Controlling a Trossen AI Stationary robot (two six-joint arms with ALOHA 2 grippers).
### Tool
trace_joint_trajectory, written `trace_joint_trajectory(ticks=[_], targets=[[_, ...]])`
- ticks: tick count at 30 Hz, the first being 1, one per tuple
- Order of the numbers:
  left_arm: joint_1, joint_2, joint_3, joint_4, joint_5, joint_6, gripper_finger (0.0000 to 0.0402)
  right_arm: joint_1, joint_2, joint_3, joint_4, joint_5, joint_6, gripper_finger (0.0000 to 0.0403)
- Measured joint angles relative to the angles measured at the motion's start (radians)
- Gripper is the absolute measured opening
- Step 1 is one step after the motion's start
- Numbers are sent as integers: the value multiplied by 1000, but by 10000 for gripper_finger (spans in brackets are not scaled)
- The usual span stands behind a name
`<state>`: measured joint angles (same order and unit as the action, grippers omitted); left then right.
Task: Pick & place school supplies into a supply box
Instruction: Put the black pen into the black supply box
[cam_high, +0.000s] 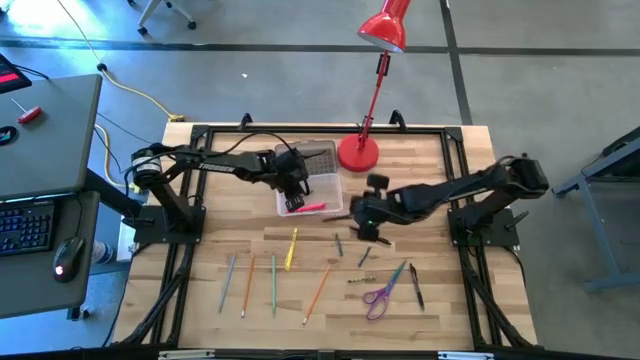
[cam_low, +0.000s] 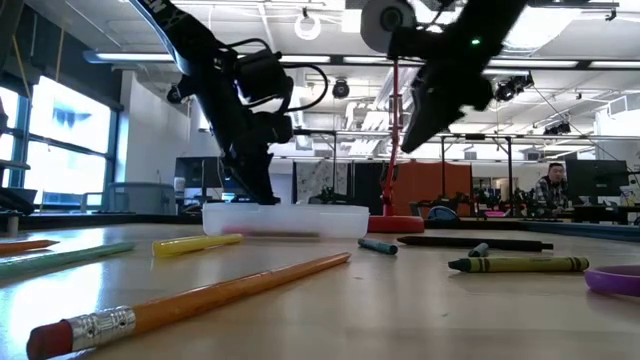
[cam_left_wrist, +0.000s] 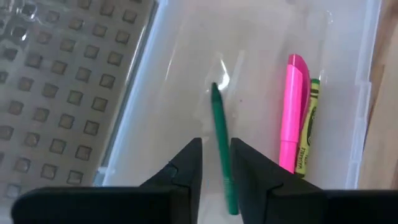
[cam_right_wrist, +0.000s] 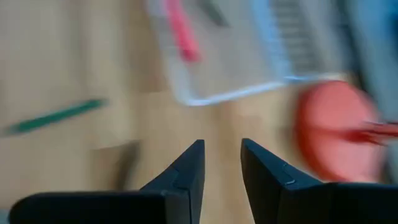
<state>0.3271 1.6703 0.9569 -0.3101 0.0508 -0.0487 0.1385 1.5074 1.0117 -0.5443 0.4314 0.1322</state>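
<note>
Where box lies, left gripper

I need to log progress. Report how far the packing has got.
Done: a pink marker and a crayon lie in the clear box. In hand: nothing; the left tool, open over the box, has let go of a green pencil in it. Left: pencils and scissors on the table; the right tool hovers empty.

High cam looks straight down on the whole worktop. Low cam sits at worktop level, facing the room. Left wrist cam is right over the supply box; right wrist cam sees that box and the lamp base from farther off.
</note>
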Motion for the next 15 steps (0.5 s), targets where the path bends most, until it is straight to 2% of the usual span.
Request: trace_joint_trajectory(ticks=[2,4,9,15], targets=[[0,0,0,8,-16,22,122,24,-27,-73,114,-76,21,83],[0,0,0,22,-32,26,126,52,-44,-154,231,-98,60,83],[0,0,79,-4,-40,34,129,115,-56,-346,458,21,179,83],[-1,0,238,-86,-42,107,129,173,-56,-508,705,46,321,83]])
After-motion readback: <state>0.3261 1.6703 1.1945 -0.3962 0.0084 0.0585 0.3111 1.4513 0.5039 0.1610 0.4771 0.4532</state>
